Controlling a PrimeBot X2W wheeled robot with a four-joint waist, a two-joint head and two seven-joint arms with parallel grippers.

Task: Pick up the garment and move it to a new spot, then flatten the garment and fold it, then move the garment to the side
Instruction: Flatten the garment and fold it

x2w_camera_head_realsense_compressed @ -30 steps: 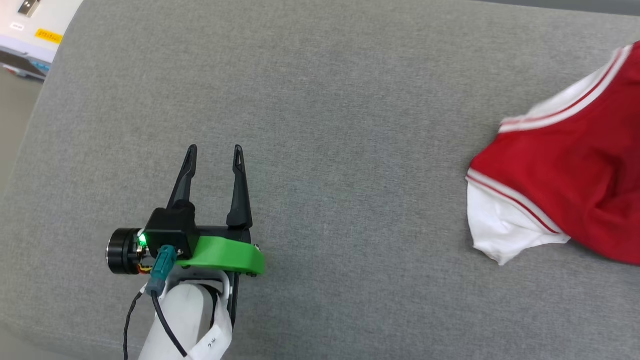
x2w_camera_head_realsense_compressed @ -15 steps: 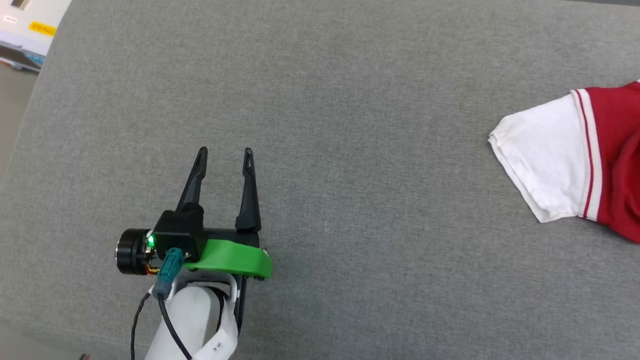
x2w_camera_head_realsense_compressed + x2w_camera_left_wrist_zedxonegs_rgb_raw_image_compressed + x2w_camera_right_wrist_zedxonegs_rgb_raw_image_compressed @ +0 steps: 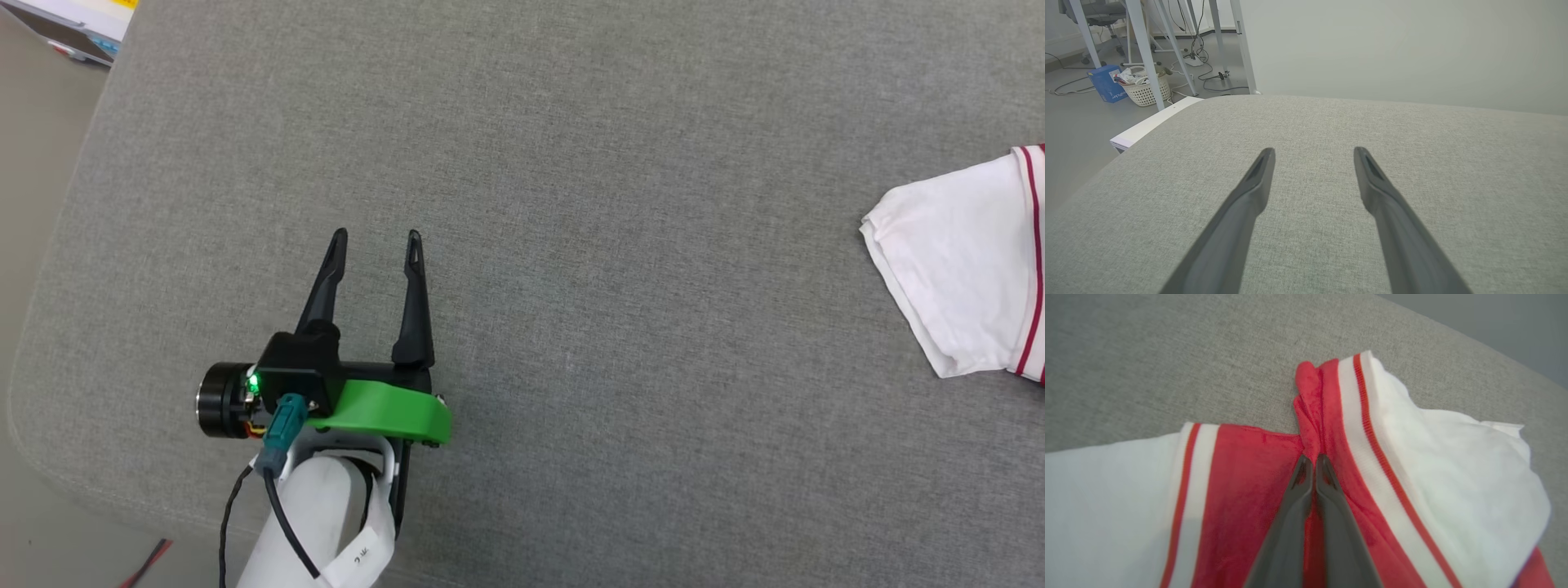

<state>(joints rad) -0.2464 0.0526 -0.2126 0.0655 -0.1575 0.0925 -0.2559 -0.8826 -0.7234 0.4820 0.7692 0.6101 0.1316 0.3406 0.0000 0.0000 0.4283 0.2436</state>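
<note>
Red garment (image 3: 1241, 490) with white, red-striped sleeves lies on plain grey cushion (image 3: 612, 204).

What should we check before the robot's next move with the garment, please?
1. Right gripper shut on garment: ok, it pinches a red fold.
2. Left gripper open and empty: ok.
3. Garment lying flat: not ok, bunched at the pinch.
4. Left gripper apart from sleeve: ok, bare cushion lies between them.
5. Whole garment on cushion: cannot tell, part lies out of frame.
</note>
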